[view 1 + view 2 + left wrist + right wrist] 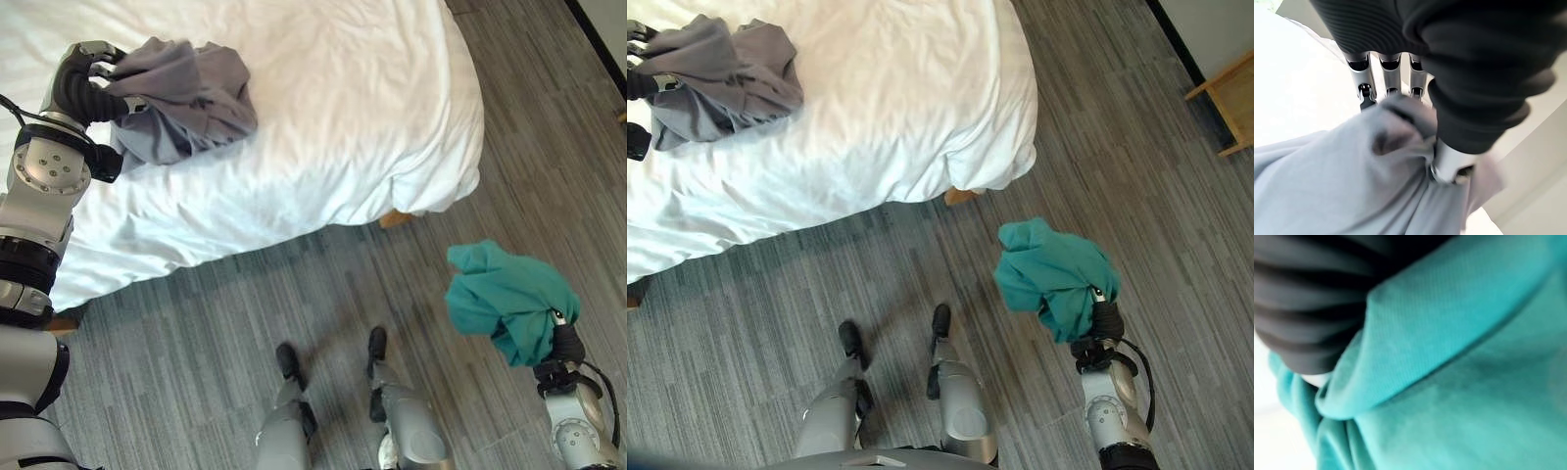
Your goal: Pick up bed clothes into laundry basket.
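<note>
**One garment in hand, basket yet to be found**

Opening the left hand against a grey garment [181, 98] at the near side of the bed [333, 127], fingers [1365, 83] and thumb spread apart at the cloth. Bunching most of that garment on the white sheet rather than lifting it clear, so judging the pickup as only just starting on this side.

Holding a teal garment [509, 299] with the right hand [565, 343] out over the grey plank floor [245, 304], well apart from the bed; cloth draping over the hand and hiding the fingers, so not possible to tell how far closed, though evidently carrying the bundle in the air.

Counting: two garments, one grey and one teal; one bed; one wooden furniture corner [1225, 108] at the far right.

Judging the collecting step as under way, with the depositing step not yet begun. Calling next for raising the grey garment free of the sheet, then locating the laundry basket and carrying both bundles to it, keeping trailing cloth from snagging or dragging.
</note>
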